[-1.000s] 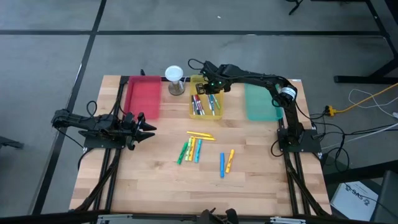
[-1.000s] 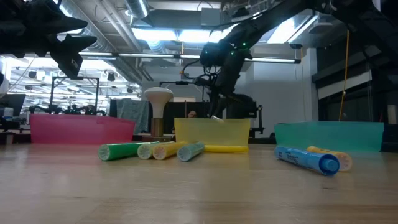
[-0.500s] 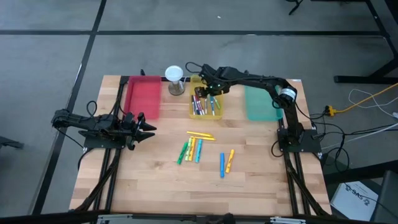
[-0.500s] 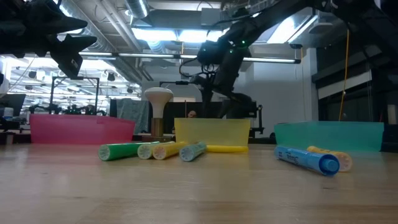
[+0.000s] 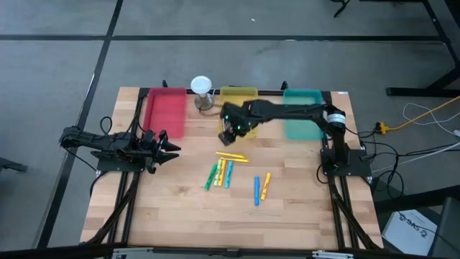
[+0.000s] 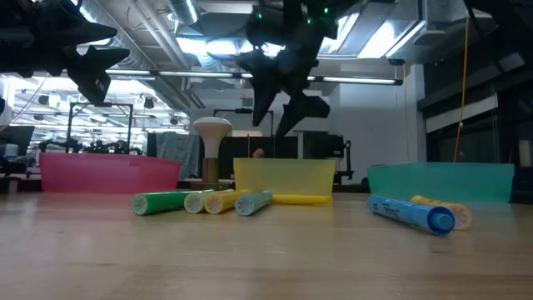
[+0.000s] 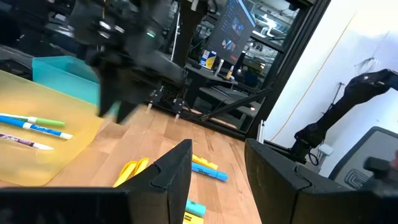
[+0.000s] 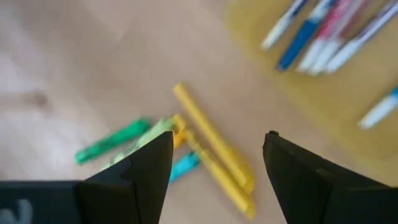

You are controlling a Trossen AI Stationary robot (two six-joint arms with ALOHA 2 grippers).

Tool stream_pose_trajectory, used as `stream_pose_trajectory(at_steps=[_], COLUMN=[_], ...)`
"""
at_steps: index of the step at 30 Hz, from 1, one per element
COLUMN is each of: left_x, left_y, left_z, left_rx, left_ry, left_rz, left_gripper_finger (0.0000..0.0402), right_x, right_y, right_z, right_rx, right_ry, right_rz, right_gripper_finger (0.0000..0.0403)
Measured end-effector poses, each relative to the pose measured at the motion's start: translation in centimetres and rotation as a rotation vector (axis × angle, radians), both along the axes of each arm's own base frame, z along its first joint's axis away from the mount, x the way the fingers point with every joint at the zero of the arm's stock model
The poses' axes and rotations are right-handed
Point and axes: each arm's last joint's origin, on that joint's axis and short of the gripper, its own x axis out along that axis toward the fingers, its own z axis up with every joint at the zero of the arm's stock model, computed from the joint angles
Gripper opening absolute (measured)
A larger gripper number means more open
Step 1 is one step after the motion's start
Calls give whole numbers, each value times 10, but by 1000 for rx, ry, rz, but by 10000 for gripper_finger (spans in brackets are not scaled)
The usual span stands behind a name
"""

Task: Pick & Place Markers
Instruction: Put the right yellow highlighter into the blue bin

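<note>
Table [image 5: 172,208] with three trays [image 5: 164,111] in a row along its far edge, a stand-like object [image 5: 202,92] between the left and middle trays, and several markers [image 8: 323,43] lying in the middle tray [image 5: 238,93]. Loose markers [image 5: 221,173] lie in a cluster on the table's centre, nearer than the trays, with two more [image 5: 261,187] just to their right. The right gripper [image 5: 231,130] hangs above the middle tray's near edge, and the left gripper [image 5: 169,150] waits at the table's left side, nearer than the left tray.
</note>
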Motion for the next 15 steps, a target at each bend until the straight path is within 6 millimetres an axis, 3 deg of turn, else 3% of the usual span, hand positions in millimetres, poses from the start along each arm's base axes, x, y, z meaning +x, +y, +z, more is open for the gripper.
stream_pose_trajectory(at_steps=[9,15], left_x=[0,0], left_y=[0,0], left_z=[0,0], left_rx=[0,0], left_ry=[0,0], left_rz=[0,0], left_gripper_finger=[143,143], right_x=[0,-6], right_y=[78,117], right_z=[-3,-4], right_rx=[25,61], right_ry=[76,128], right_rz=[148,148], right_gripper_finger=[244,244])
